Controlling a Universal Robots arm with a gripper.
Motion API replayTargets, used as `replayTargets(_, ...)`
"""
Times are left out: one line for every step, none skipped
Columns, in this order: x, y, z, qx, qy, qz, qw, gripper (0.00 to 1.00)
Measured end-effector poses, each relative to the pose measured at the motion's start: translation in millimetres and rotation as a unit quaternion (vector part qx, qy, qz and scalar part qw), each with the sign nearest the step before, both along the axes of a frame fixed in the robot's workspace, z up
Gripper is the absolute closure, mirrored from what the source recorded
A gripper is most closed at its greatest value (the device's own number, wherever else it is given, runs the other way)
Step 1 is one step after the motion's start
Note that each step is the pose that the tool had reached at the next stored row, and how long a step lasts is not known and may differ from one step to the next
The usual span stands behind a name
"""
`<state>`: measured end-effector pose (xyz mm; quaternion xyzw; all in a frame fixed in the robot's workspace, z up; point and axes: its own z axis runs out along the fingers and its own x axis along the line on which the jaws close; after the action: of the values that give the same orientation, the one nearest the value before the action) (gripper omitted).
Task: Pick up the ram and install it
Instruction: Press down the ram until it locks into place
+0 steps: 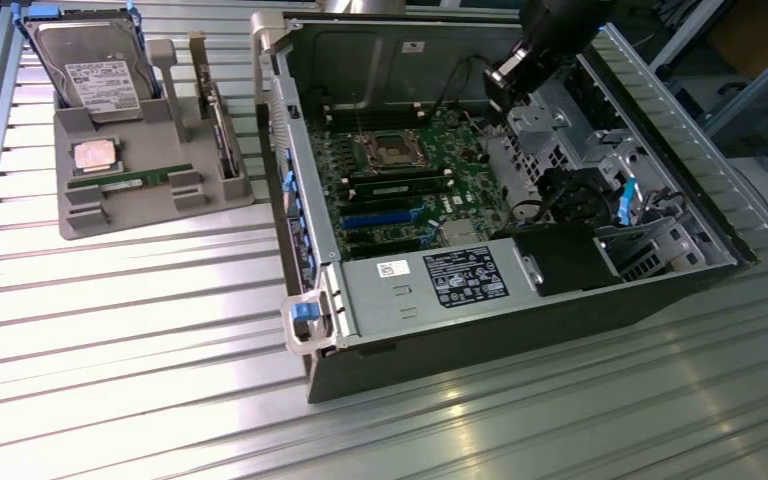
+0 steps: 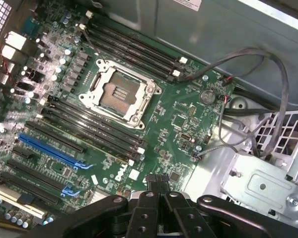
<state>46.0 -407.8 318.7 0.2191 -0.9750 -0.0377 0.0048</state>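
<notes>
My tool [image 2: 163, 198] is closed and empty above the board [image 2: 154, 114]. The ram [image 1: 135, 182] lies in the tray [image 1: 84, 215] on the desk [image 1: 157, 330], so slots [image 2: 92, 124] wait.

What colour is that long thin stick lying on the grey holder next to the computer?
Green, with a small white sticker: the ram, clearest in the exterior view.

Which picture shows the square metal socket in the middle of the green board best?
The wrist view shows the square silver processor socket best: it looks large, with its metal frame and pin field plain to see. In the exterior view the same socket is a small dark square on the green motherboard.
</notes>
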Motion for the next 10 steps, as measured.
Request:
replayTargets(0.0,0.0,0.0,0.0,0.0,-0.007,1.0,0.89)
replayTargets(0.0,0.0,0.0,0.0,0.0,-0.017,0.9999,0.89)
replayTargets(0.0,0.0,0.0,0.0,0.0,-0.027,0.9996,0.89)
replayTargets(0.0,0.0,0.0,0.0,0.0,-0.033,0.9995,0.89)
replayTargets(0.0,0.0,0.0,0.0,0.0,-0.04,0.9992,0.89)
replayTargets(0.0,0.0,0.0,0.0,0.0,-0.048,0.9988,0.89)
replayTargets(0.0,0.0,0.0,0.0,0.0,-0.055,0.9985,0.89)
replayTargets(0.0,0.0,0.0,0.0,0.0,-0.063,0.998,0.89)
replayTargets(0.0,0.0,0.0,0.0,0.0,-0.067,0.9978,0.89)
replayTargets(0.0,-0.1,0.0,0.0,0.0,-0.072,0.9974,0.89)
